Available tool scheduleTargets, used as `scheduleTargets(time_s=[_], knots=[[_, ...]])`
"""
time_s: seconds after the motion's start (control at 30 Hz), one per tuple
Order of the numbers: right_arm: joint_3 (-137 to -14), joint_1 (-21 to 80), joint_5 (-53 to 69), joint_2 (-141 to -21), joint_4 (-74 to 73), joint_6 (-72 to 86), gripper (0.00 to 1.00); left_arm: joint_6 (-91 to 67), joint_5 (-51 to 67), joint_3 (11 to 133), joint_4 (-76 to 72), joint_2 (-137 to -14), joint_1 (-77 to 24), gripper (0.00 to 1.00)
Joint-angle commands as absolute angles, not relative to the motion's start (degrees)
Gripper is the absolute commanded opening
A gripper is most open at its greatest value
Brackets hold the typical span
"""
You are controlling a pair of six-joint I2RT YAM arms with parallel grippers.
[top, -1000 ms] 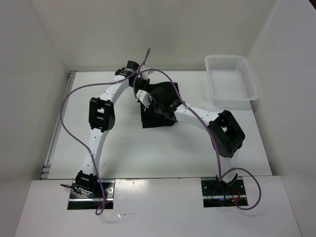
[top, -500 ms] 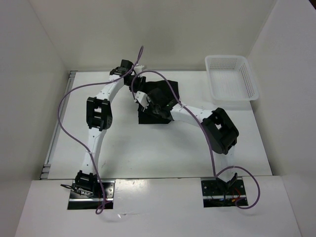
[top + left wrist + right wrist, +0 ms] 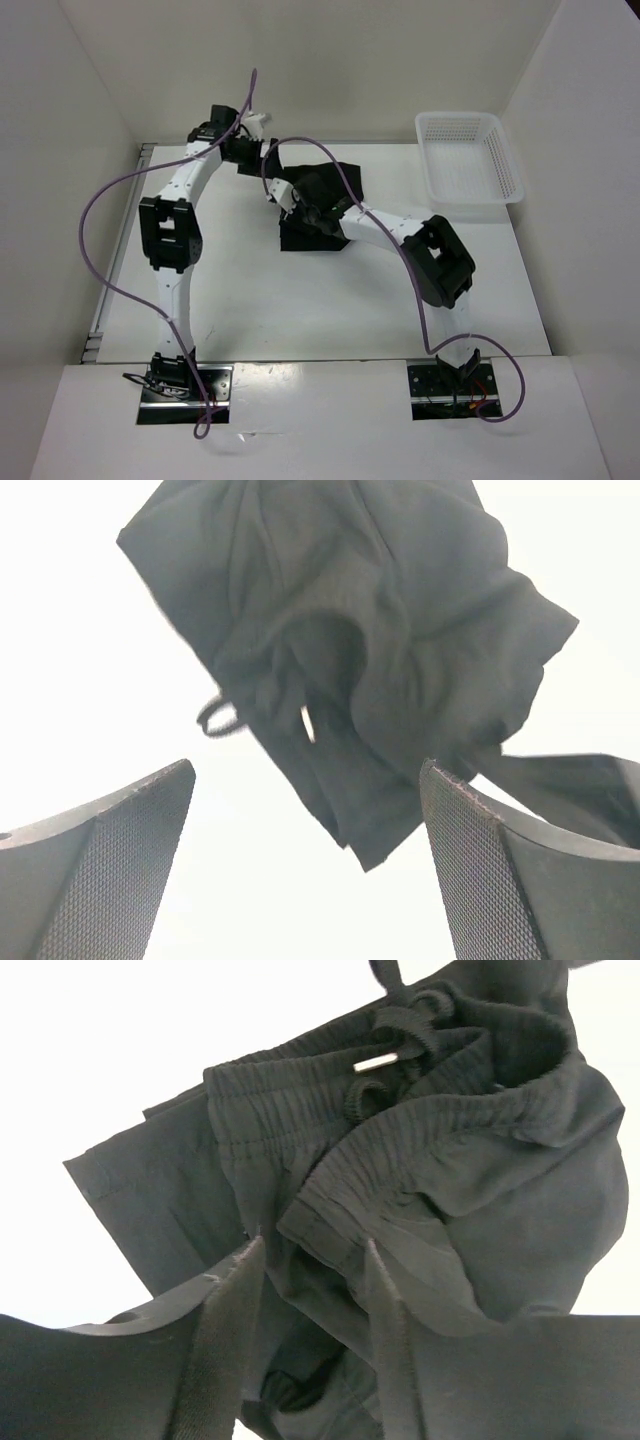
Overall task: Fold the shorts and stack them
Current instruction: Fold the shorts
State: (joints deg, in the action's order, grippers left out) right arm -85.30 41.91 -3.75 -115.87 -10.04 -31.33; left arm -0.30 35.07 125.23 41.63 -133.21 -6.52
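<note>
Firstly, left arm: rises from its base along the left of the table (image 3: 250, 300), elbow bent outward, wrist at the far left corner. The left gripper (image 3: 258, 132) points right toward the shorts (image 3: 340, 178) and stands just beside them, apart. In the wrist view the left gripper (image 3: 305, 780) has its jaws spread wide, with nothing between the 2 pads; the cloth lies beyond them.

Item 2, right arm: reaches forward and left, elbow folded near mid-table, forearm laid over the cloth. The right gripper (image 3: 300, 197) sits above the pile's left part. In its wrist view the right gripper (image 3: 312, 1250) has its jaws partly apart, standing over a fold of the waistband; whether the pads touch the cloth cannot be told.

Item 3, change over 1 second: the left arm's elbow and wrist have swung left, and its gripper has drawn off the cloth's far left edge. The right elbow has shifted slightly left. The pile's near part has shifted slightly left and away.

Item 4, shorts (image 3: 380, 610): black, soft, bunched into a loose crumpled heap at the far centre of the table, folds uneven. The shorts (image 3: 480, 1160) show a gathered elastic waistband and a knotted drawstring with a pale metal tip.

Item 5, basket (image 3: 512, 160): white mesh, at the far right, well apart from the cloth.
</note>
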Motion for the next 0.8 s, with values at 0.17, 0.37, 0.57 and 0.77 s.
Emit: scheduleTargets(time_s=[0.17,0.37,0.57,0.77], knots=[[-90.18,42.36,-2.29,-120.67,-8.17,-30.23,0.53,0.0,39.29,110.93,38.67,-127.27,-1.94,1.0],[-91.67,42.36,-4.22,-121.99,-6.94,-28.56,0.48,0.0,39.81,107.24,37.53,-125.42,-1.93,1.0],[-91.67,41.31,-5.8,-121.38,-6.15,-28.56,0.45,0.0,39.81,106.52,37.53,-124.89,-1.93,1.0],[-92.19,40.79,-6.32,-121.28,-6.15,-28.56,0.46,0.0,39.81,107.57,38.14,-124.89,-1.93,1.0]])
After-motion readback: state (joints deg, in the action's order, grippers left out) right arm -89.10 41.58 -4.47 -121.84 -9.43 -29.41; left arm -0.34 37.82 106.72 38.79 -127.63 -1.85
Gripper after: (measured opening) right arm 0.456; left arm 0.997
